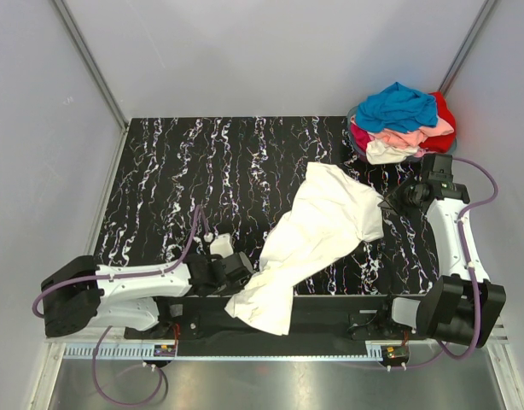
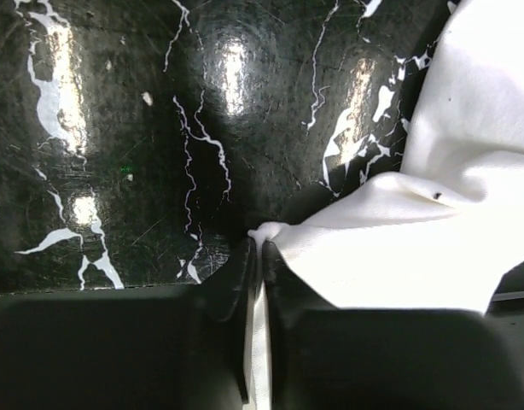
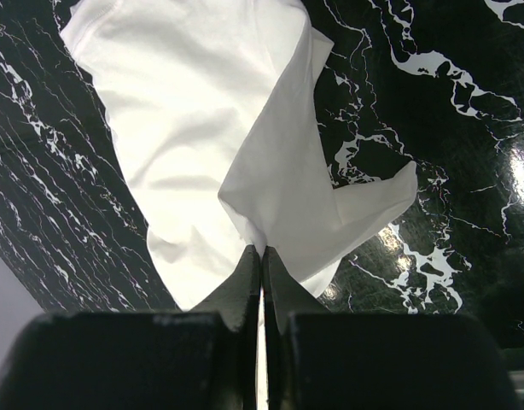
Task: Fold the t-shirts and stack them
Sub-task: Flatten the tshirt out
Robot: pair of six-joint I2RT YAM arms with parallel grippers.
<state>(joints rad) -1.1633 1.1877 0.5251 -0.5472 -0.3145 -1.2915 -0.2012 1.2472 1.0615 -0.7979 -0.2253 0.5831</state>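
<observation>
A cream-white t-shirt lies crumpled and stretched across the black marbled table, from near the right arm down over the front edge. My left gripper is shut on its lower edge; the left wrist view shows white cloth pinched between the fingers. My right gripper is shut on its upper right edge; the right wrist view shows the shirt pinched at the fingers. A pile of other t-shirts, blue, pink, red and cream, sits at the back right corner.
Grey walls enclose the table on three sides. The shirt pile sits in a dark basket rim at the back right. The shirt's lower end hangs over the front edge between the arm bases.
</observation>
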